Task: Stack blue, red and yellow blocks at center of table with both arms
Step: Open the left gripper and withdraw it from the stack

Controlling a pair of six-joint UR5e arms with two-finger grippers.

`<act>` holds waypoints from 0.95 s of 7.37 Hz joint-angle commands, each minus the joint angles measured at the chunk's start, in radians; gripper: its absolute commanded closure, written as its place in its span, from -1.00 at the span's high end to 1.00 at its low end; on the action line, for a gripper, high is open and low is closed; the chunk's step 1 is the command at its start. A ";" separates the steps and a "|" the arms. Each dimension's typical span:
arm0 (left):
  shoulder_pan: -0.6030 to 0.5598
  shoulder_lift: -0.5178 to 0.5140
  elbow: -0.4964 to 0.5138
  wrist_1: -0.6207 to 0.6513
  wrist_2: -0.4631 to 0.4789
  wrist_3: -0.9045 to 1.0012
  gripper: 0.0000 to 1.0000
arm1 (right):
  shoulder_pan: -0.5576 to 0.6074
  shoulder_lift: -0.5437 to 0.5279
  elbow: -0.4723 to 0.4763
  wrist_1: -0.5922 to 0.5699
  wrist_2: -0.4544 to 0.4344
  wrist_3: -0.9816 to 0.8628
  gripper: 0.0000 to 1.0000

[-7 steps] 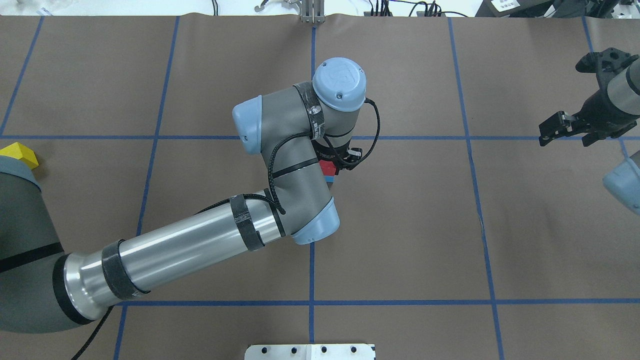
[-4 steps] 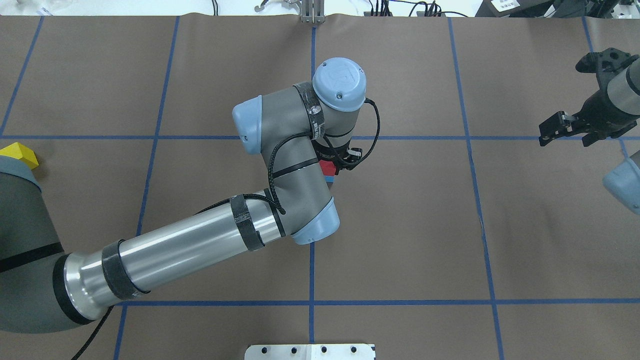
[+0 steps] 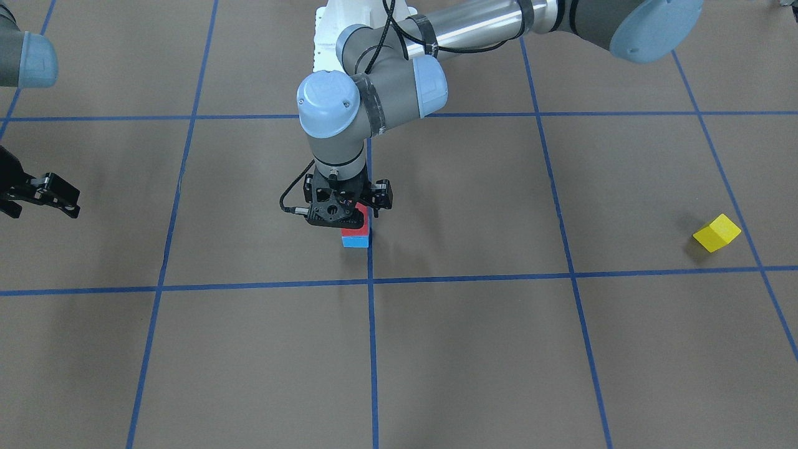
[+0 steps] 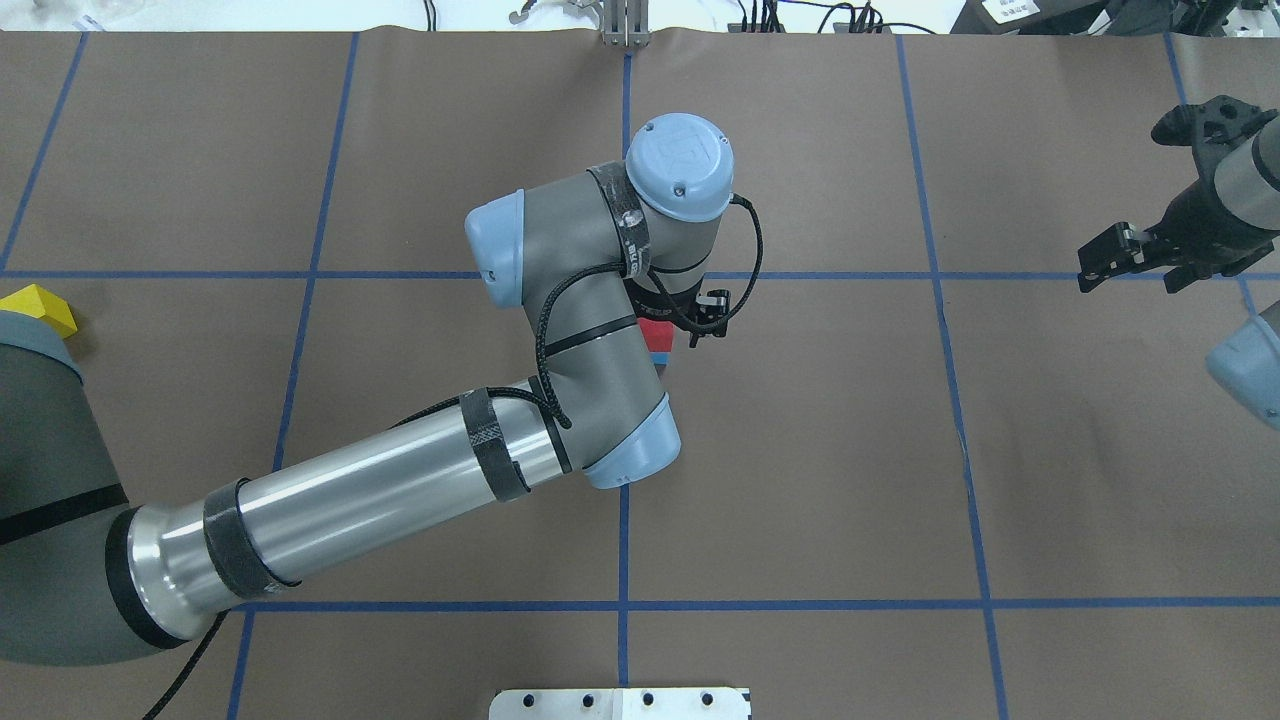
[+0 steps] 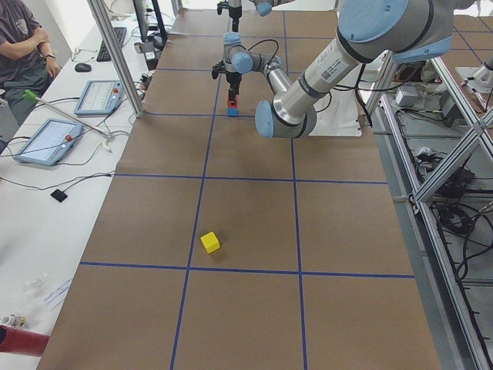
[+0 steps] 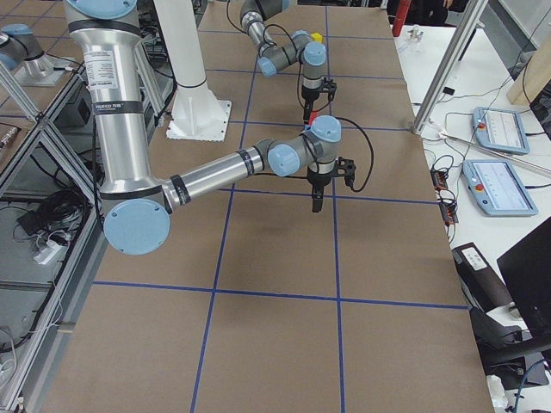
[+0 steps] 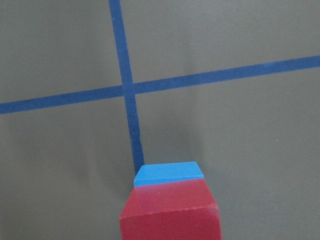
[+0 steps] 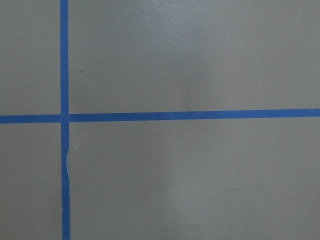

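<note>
Brown taped bench [image 3: 474,349]: red block [image 3: 363,219] on blue block [image 3: 356,241] mid-frame, left claw [image 3: 350,215] seemingly released astride it; a skewed lift could topple both. Yellow block [image 3: 717,232] far right; right claw [image 3: 42,207] spread, empty.

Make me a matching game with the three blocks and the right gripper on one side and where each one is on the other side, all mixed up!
Things:
1. yellow block
2. right gripper
3. red block
4. blue block

Places:
A. on top of another block
B. at the bottom of the stack, on the table
C. alone on the table, far out on the robot's left
D. above the table on the robot's right, open, holding nothing

Pairs: 1-C, 2-D, 3-A, 4-B
</note>
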 commanded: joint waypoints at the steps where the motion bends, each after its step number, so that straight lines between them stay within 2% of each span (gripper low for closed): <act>1: -0.070 0.005 -0.142 0.142 -0.087 0.015 1.00 | 0.002 0.000 0.000 0.000 0.000 -0.001 1.00; 2: -0.104 0.102 -0.298 0.214 -0.112 0.049 1.00 | 0.000 0.000 0.000 0.000 0.000 -0.001 1.00; 3: -0.125 0.294 -0.488 0.212 -0.113 0.137 1.00 | 0.000 0.000 0.002 0.000 0.000 0.000 1.00; 4: -0.177 0.472 -0.631 0.208 -0.115 0.234 1.00 | 0.002 0.000 0.002 0.000 0.000 -0.001 1.00; 5: -0.266 0.655 -0.730 0.183 -0.118 0.397 1.00 | 0.002 0.000 0.003 0.000 -0.002 -0.001 1.00; 6: -0.383 0.798 -0.726 0.125 -0.177 0.614 1.00 | 0.002 0.000 0.006 0.002 0.000 -0.001 1.00; 7: -0.471 0.906 -0.703 0.082 -0.205 0.708 1.00 | 0.000 0.000 0.008 0.000 0.000 -0.001 1.00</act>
